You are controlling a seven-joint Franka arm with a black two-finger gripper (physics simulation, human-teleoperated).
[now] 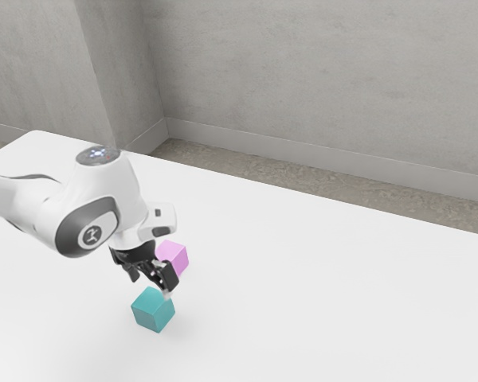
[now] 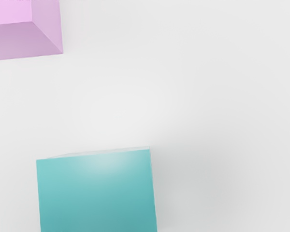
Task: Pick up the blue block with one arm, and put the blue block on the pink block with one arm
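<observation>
The blue block (image 1: 153,310), teal in colour, rests on the white table (image 1: 319,270) near the front. Just behind it, toward the exterior view's right, lies the pink block (image 1: 175,255), partly covered by my hand. My gripper (image 1: 151,284) hovers just above the blue block's top, open, with nothing between its fingers. In the wrist view the blue block (image 2: 97,191) lies right beneath my hand and the pink block (image 2: 25,29) sits a short gap away from it.
The white table spreads wide toward the exterior view's right. Past its far edge runs a strip of floor (image 1: 366,187) and a grey wall (image 1: 319,72).
</observation>
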